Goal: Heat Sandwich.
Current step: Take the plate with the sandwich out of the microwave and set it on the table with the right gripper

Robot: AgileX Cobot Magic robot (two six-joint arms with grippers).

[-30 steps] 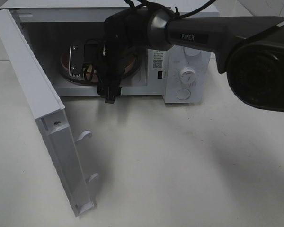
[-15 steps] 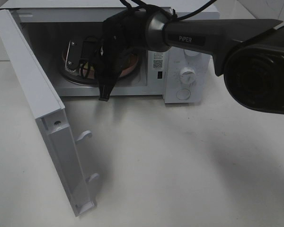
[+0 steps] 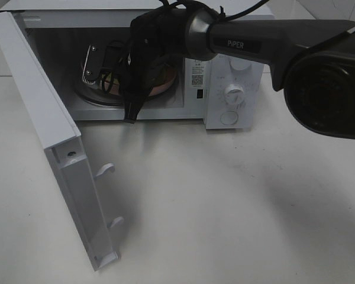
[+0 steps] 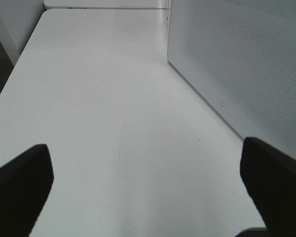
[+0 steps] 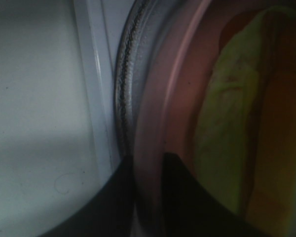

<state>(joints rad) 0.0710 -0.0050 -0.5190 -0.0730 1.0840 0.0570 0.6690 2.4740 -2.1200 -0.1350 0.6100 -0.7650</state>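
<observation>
The sandwich [image 5: 232, 138] lies on a round pink plate [image 5: 155, 98] on the glass turntable [image 5: 124, 84] inside the open microwave [image 3: 234, 65]; I see its yellow-green filling and brownish crust close up in the right wrist view. My right gripper [image 5: 148, 197] reaches into the oven cavity, and its two dark fingers [image 5: 113, 207] pinch the plate's rim between them. In the exterior high view the right gripper [image 3: 131, 112] hides the sandwich, and only part of the pink plate [image 3: 165, 80] shows. My left gripper [image 4: 148, 197] hangs open over the bare table [image 4: 98, 98], holding nothing.
The microwave door [image 3: 41, 112] swings wide open toward the front left, latch hooks sticking out. Its perforated outer face [image 4: 246, 64] stands just beside my left gripper. The white control panel with a knob [image 3: 234, 93] is to the right of the cavity. White table [image 3: 225, 195] stretches in front.
My right gripper's fingers, spread wide a second ago, have closed onto the plate rim. The right wrist shifted slightly. The left arm has not moved.
</observation>
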